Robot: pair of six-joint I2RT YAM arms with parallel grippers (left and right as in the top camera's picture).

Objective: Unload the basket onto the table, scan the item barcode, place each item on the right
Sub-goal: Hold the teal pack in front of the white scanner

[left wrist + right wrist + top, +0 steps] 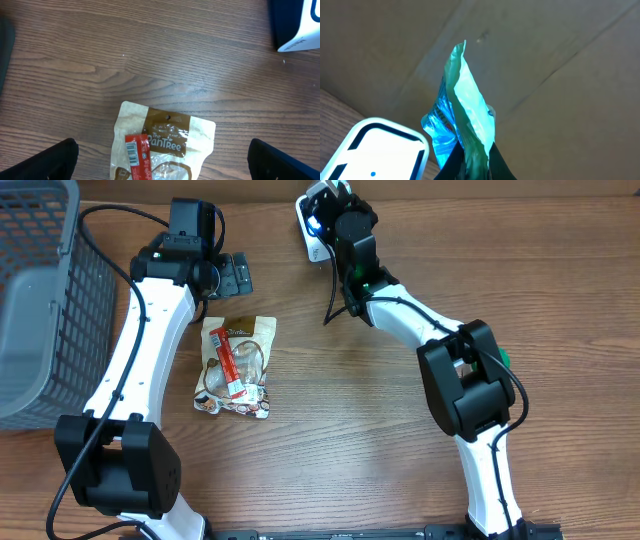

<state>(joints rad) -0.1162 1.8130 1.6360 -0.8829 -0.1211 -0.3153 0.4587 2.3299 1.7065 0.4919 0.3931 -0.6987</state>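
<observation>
My right gripper (472, 162) is shut on a shiny blue-green packet (469, 107), which sticks up from between the dark fingers (501, 167). Just left of it is the white scanner (375, 150) with its black-framed window. In the overhead view the packet glows blue (314, 225) against the scanner (308, 242) at the table's far edge, with the right gripper (335, 218) there. My left gripper (162, 165) is open, hovering over a tan snack bag (172, 137) with a red bar (137, 157) lying on it, barcode up.
A grey mesh basket (40, 300) stands at the left edge. The snack bag (240, 370) and red bar (226, 360) lie mid-table, just below the left gripper (235, 275). A cardboard wall (560, 60) rises behind the scanner.
</observation>
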